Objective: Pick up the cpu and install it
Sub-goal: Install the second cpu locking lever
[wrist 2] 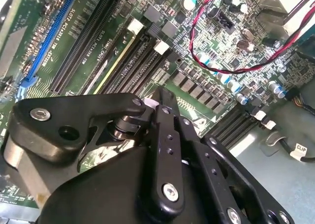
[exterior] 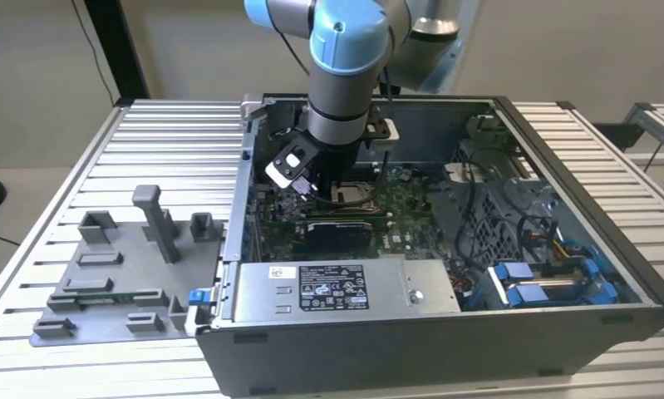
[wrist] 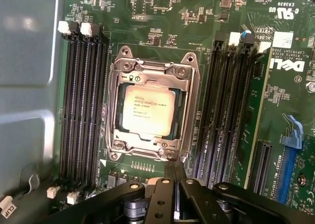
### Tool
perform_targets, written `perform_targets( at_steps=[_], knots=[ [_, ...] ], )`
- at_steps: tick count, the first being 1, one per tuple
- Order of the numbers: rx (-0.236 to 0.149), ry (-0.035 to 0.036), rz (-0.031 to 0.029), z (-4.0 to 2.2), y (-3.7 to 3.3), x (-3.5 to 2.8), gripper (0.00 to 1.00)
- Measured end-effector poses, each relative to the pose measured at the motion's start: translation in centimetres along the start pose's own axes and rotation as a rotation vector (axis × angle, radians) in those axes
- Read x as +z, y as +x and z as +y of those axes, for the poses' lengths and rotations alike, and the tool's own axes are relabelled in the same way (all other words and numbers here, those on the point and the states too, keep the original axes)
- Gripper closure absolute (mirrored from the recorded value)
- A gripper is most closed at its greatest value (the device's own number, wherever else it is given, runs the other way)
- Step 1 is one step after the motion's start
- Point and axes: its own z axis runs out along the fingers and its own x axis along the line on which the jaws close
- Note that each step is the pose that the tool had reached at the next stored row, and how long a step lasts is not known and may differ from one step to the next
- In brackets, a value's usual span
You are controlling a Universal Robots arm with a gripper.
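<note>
Since the cpu (wrist: pixel 148 109) already lies flat inside the metal-framed socket (wrist: pixel 114 116) on the motherboard (wrist: pixel 197 17), placement looks done, and the hand (wrist: pixel 170 182) hovers just beside it, fingers closed together on nothing.

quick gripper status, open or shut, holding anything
Gripper: shut, fingers together and holding nothing, just above the motherboard. The cpu sits in the socket.
</note>
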Motion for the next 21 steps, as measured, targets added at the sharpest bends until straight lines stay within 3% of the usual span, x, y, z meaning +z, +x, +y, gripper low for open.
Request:
perform_targets(
  at_steps=[14, 21],
  knots=[
    [0.0, 0.0038, -0.0101, 0.01, -0.17, 0.14, 1.0],
    [0.001, 0.0096, -0.0227, 0.04, -0.31, 0.14, 1.0]
  ],
)
